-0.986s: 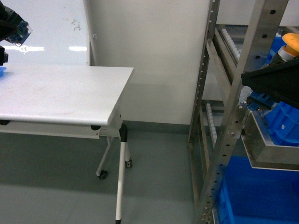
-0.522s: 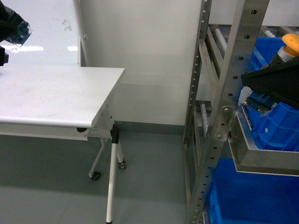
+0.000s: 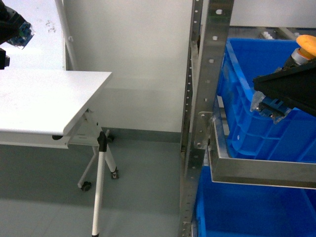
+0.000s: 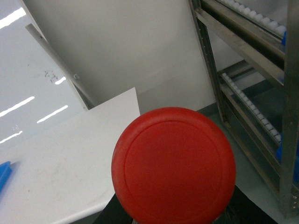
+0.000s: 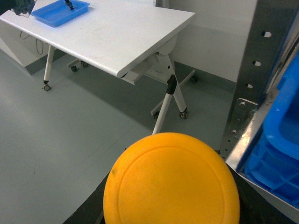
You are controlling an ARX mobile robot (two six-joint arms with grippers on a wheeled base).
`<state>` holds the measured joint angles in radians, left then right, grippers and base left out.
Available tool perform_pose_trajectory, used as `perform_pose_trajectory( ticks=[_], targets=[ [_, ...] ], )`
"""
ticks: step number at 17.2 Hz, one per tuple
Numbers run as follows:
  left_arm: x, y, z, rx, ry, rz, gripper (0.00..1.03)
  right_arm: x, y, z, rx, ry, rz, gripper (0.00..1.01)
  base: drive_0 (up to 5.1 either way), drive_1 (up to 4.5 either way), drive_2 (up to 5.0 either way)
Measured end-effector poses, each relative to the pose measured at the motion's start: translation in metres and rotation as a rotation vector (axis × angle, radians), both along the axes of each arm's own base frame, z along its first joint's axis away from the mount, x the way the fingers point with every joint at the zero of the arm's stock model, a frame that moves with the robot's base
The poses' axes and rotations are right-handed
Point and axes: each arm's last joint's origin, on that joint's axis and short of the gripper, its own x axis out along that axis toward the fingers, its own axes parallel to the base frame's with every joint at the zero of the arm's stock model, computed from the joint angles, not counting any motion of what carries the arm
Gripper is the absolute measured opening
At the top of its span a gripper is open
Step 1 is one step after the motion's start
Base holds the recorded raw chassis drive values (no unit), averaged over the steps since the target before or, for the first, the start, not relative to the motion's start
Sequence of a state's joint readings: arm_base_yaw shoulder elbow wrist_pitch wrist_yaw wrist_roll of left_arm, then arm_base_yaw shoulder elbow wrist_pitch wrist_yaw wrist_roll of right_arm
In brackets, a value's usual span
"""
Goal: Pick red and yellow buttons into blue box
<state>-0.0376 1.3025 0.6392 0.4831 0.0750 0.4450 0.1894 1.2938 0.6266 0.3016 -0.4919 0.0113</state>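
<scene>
The red button (image 4: 174, 163) fills the left wrist view cap-on, with black jaws showing below it. My left gripper (image 3: 11, 30) is shut on it at the head view's top left, above the white table (image 3: 44, 98). The yellow button (image 5: 170, 182) fills the right wrist view the same way; its cap (image 3: 307, 44) shows at the head view's right edge. My right gripper (image 3: 289, 86) is shut on it, in front of the large blue box (image 3: 242, 103) on the rack shelf.
A steel rack post (image 3: 197, 118) stands between the table and the blue box. A second blue bin (image 3: 247, 212) sits on the level below. A shallow blue tray (image 5: 60, 11) lies on the far end of the table (image 5: 112, 37). Grey floor (image 3: 143, 187) lies between table and rack.
The head view has swung right: the table slid left and the rack with its blue box came further into view. Both grippers kept their buttons and their places in the view.
</scene>
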Motion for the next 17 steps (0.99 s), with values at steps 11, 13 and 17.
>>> perform_pose_trajectory(
  ticks=[11,13,17],
  targets=[
    [0.0000,-0.0001,0.0002,-0.001,-0.002,-0.002,0.23,-0.0001,-0.0002,-0.0003,-0.001,0.002,-0.001,0.40,4.7,-2.04,-2.5],
    [0.0000,-0.0001,0.0003,-0.001,-0.003,-0.003,0.23,0.0000,-0.0002,-0.0002,-0.001,0.000,-0.002,0.40,4.6,-2.03,-2.0],
    [0.0000,-0.0001,0.0004,-0.001,-0.003,-0.002,0.23,-0.0001,-0.0001,-0.0003,-0.001,0.002,-0.001,0.40,4.5,-2.12,-2.1]
  ],
)
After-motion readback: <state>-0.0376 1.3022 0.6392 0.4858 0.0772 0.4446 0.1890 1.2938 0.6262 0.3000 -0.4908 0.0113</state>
